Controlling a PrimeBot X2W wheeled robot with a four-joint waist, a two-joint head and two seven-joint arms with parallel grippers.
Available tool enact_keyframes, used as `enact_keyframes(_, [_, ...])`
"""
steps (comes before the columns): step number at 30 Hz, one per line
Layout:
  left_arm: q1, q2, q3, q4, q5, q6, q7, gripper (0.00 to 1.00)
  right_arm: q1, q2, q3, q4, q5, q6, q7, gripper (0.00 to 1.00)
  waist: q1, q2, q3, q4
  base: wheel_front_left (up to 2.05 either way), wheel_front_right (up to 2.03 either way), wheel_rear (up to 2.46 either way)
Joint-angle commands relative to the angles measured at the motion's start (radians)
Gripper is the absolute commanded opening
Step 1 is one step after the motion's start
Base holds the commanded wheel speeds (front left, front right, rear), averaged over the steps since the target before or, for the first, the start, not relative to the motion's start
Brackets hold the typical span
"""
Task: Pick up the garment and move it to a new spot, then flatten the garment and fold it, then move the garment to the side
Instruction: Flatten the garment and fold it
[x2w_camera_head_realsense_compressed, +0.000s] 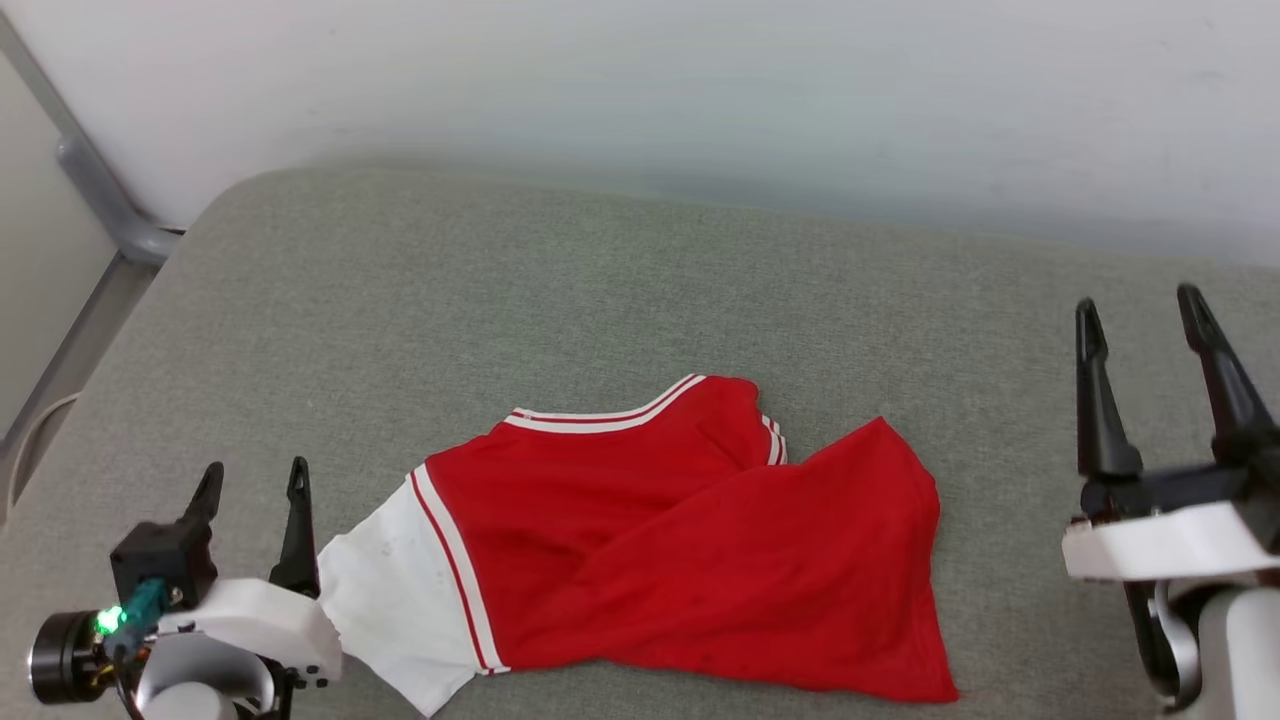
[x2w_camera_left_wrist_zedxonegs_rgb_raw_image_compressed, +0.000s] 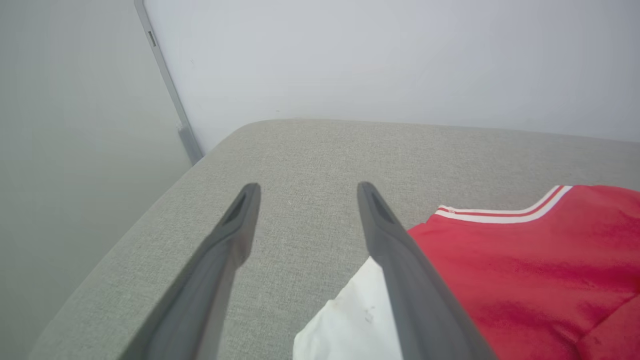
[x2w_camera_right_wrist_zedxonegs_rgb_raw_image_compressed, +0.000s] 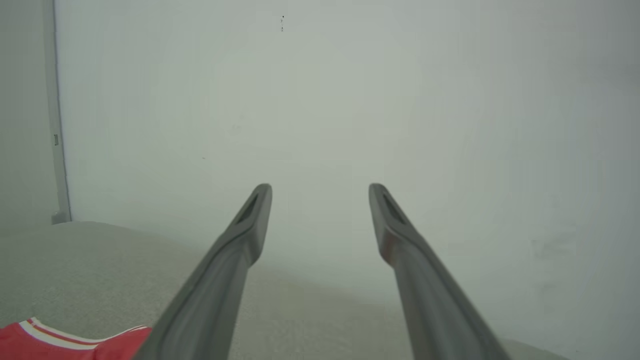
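Behind left hand, garment sleeve is partly hidden

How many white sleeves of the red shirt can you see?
1. The white sleeve lies at the left end of the shirt, beside the left gripper. The other sleeve may be hidden under the folded red cloth.

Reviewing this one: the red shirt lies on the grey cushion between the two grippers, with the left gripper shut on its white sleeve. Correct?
Not quite. The left gripper is open, not shut on the white sleeve. The left wrist view shows its fingers apart over bare cushion, with the sleeve lying beside one finger. The rest holds.
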Motion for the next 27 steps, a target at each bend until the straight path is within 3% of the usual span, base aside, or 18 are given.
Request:
enact_keyframes(1, [0.034,-0.029,0.039,-0.032,0.046,0.011,-0.002,1.00,-0.044,-0.031,0.026,0.018,-0.003,-0.001,-0.002,1.00,0.0000,0.0000,0.004,0.011,0.00,0.00,0.00])
enact_keyframes(3, [0.054,-0.046,0.063,-0.052,0.082,0.017,-0.002,1.00,-0.065,-0.047,0.049,0.037,0.002,-0.001,-0.002,1.00,0.0000,0.0000,0.005,0.016,0.00,0.00,0.00])
enact_keyframes(4, [0.089,-0.086,0.107,-0.087,0.141,0.021,-0.002,1.00,-0.113,-0.079,0.093,0.074,0.020,-0.001,-0.002,1.00,0.0000,0.0000,0.008,0.028,0.00,0.00,0.00])
enact_keyframes(10, [0.160,-0.211,0.218,-0.167,0.313,-0.027,-0.002,1.00,-0.317,-0.228,0.354,0.176,0.171,-0.001,0.193,1.00,0.0000,0.0000,0.038,0.072,0.00,0.00,0.00])
enact_keyframes(16, [0.167,-0.302,0.278,-0.168,0.395,-0.096,-0.002,1.00,-0.480,-0.376,0.649,0.213,0.379,-0.001,0.474,1.00,0.0000,0.0000,0.074,0.111,0.00,0.00,0.00])
enact_keyframes(17, [0.154,-0.341,0.302,-0.160,0.427,-0.127,-0.002,1.00,-0.563,-0.443,0.789,0.217,0.495,-0.001,0.622,1.00,0.0000,0.0000,0.093,0.127,0.00,0.00,0.00])
enact_keyframes(23, [0.125,-0.413,0.341,-0.162,0.485,-0.183,-0.002,1.00,-0.710,-0.526,1.000,0.241,0.680,-0.001,0.879,1.00,0.0000,0.0000,0.140,0.158,0.00,0.00,0.00])
enact_keyframes(27, [0.109,-0.460,0.365,-0.169,0.515,-0.214,-0.002,1.00,-0.790,-0.550,1.108,0.275,0.744,-0.001,0.998,1.00,0.0000,0.0000,0.176,0.180,0.00,0.00,0.00])
